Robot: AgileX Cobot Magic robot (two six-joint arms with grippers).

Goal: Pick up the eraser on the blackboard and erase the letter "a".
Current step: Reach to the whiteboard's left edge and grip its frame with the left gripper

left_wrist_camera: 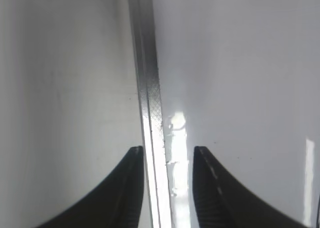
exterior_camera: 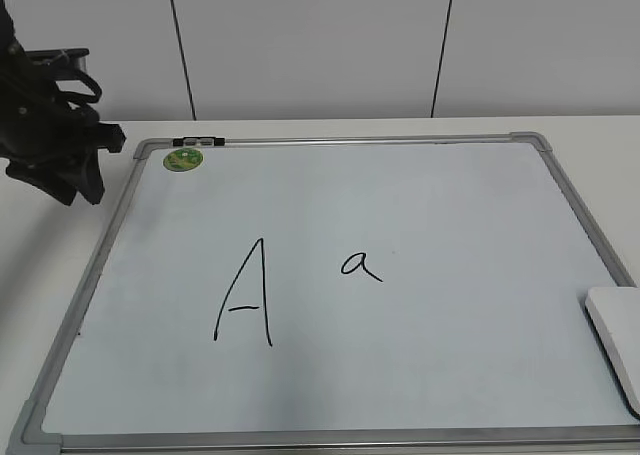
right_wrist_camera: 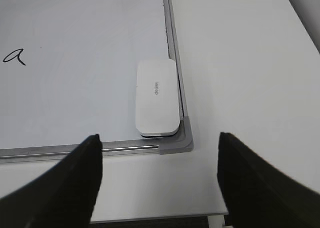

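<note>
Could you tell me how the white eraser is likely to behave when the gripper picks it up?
The eraser looks like a stiff plastic block, probably light. Its smooth, rounded shell may slip between the fingers. Lying flat against the blackboard's frame, it seems unlikely to roll or tip.

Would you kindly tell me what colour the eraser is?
White, with a thin dark underside; the eraser shows best in the right wrist view.

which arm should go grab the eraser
Right. The eraser lies in the blackboard's near right corner, straight ahead of the open right tool. The left tool sits over the board's left frame edge, far from it.
</note>
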